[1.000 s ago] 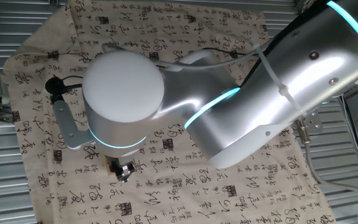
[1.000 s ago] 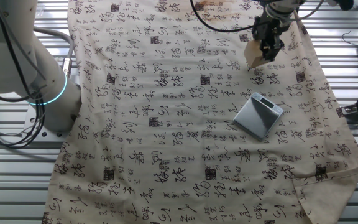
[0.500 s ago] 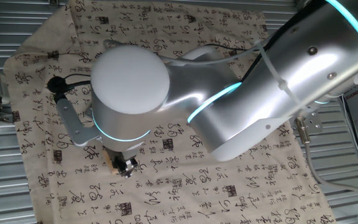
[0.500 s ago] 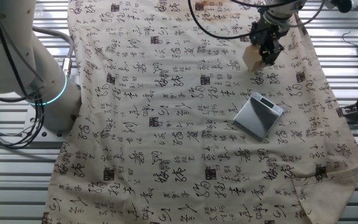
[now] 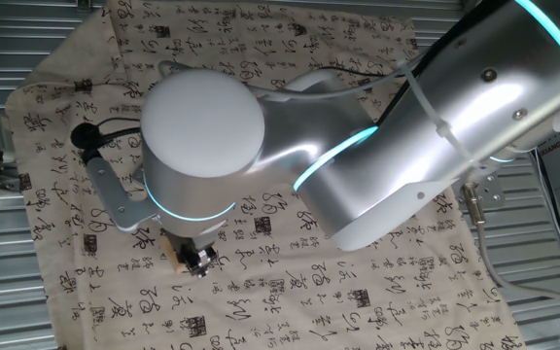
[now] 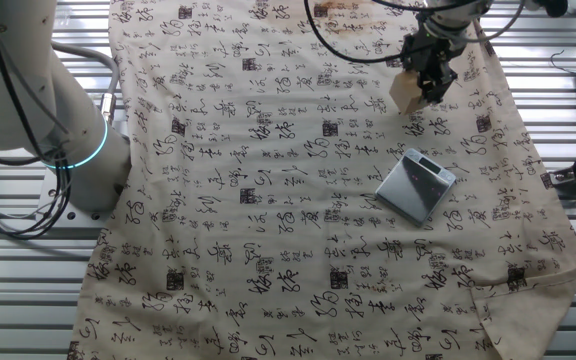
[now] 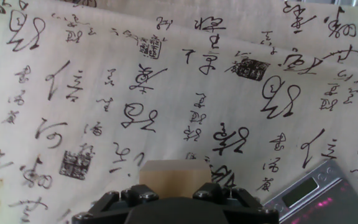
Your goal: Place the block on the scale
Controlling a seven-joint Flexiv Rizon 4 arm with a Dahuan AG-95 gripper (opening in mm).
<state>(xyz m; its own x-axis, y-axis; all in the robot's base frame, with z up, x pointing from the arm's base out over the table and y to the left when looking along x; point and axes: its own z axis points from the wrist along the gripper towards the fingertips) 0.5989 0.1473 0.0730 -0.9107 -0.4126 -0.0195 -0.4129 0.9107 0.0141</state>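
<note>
The block [image 6: 405, 91] is a small tan wooden cube held in my gripper [image 6: 428, 88], lifted above the calligraphy cloth at the far right. It also shows in the hand view [image 7: 174, 177] between the black fingers [image 7: 129, 198], and in one fixed view [image 5: 173, 249] under the arm's big wrist. The gripper [image 5: 197, 261] is shut on it. The scale [image 6: 415, 186], a flat grey square with a silver strip, lies on the cloth nearer the front, below the gripper. Its corner shows in the hand view [image 7: 319, 196] at the bottom right.
A beige cloth with black calligraphy [image 6: 268, 180] covers the table. The arm's base [image 6: 38, 110] stands at the left. Metal slats [image 6: 28, 290] border the cloth. Cables [image 6: 348, 45] run near the gripper.
The gripper with the block has shifted slightly left and toward the scale over the last second, with hardly any motion in the last half second.
</note>
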